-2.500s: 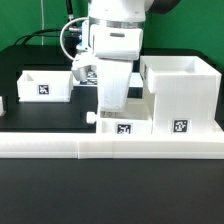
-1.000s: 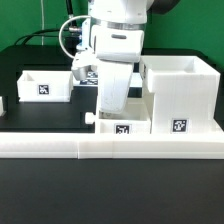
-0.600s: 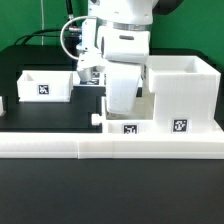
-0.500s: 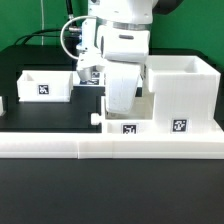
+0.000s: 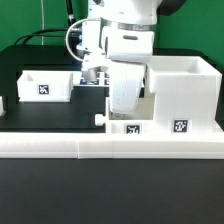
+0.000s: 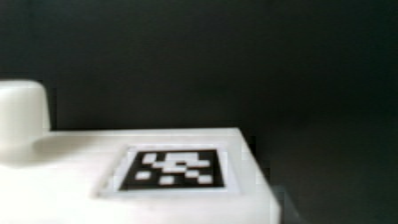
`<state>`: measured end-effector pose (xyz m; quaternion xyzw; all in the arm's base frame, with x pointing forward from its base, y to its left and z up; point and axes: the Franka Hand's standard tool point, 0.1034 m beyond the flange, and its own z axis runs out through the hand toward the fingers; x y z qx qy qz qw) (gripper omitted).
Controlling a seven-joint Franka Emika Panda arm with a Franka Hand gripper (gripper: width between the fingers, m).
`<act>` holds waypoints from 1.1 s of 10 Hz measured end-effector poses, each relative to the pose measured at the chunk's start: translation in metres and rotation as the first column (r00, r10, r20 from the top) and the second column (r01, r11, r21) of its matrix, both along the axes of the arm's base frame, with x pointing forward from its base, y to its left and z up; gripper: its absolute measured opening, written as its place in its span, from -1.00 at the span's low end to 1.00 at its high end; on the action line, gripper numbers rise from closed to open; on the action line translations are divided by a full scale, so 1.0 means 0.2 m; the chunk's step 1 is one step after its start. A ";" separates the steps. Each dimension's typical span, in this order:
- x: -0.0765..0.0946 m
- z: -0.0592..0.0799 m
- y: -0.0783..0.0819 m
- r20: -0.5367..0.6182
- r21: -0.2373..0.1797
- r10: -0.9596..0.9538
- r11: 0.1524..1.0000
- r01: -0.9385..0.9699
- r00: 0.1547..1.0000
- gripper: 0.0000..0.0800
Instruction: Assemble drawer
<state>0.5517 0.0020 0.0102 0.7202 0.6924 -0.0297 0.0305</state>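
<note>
Two views, one moment. Drawer in three parts, all on the black table (image 5: 50,118).

Exterior view:
- housing (image 5: 185,95), the big open-topped box, stands at the exterior view's right, just behind the border wall (image 5: 60,148); a square tag shows on its front.
- near tray (image 5: 140,127) sits against the border wall, partly slid into the housing from the exterior view's left. Its knob (image 5: 100,118) sticks out toward the exterior view's left.
- far tray (image 5: 45,86) lies well apart, back and toward the exterior view's left, tag facing the camera.
- gripper (image 5: 121,108) hangs low directly over the near tray, its white body tilted a little. The lower end drops behind the tray's front edge, so the fingertips are hidden. Cannot tell how far apart the fingers stand, nor whether they have hold of the tray.

Wrist view:
- close and blurred. It shows only a flat white face of the near tray (image 6: 71,150) carrying a black-and-white tag (image 6: 175,168), with the rounded knob (image 6: 18,115) rising at one side, and dark table beyond.
- no fingers appear in this picture, so it does not settle the grip.
- housing, far tray and border wall are seen from the exterior only; the grain of the tag pattern is seen from the wrist only.
</note>
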 end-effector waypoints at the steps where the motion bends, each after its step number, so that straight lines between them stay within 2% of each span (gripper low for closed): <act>1: 0.00 0.00 0.00 -0.005 -0.001 0.007 1.000 -0.007 1.000 -0.89; 4: 0.00 0.00 -0.01 -0.014 -0.003 0.011 1.000 -0.011 1.000 -0.89; 5: 0.00 0.00 -0.01 -0.014 -0.003 0.009 1.000 -0.009 1.000 -0.45; 6: 0.01 0.04 -0.01 -0.011 -0.006 0.000 1.000 0.000 1.000 -0.08; 7: 0.03 0.09 -0.01 -0.012 -0.009 -0.002 1.000 0.002 1.000 -0.08; 8: 0.04 0.13 -0.02 -0.013 -0.012 -0.004 1.000 0.004 1.000 0.36; 9: 0.05 0.17 -0.03 -0.015 -0.015 -0.008 1.000 0.008 1.000 0.36; 10: 0.05 0.22 -0.04 -0.019 -0.019 -0.012 1.000 0.011 1.000 0.58; 11: 0.05 0.25 -0.07 -0.020 -0.023 -0.014 1.000 0.013 1.000 0.61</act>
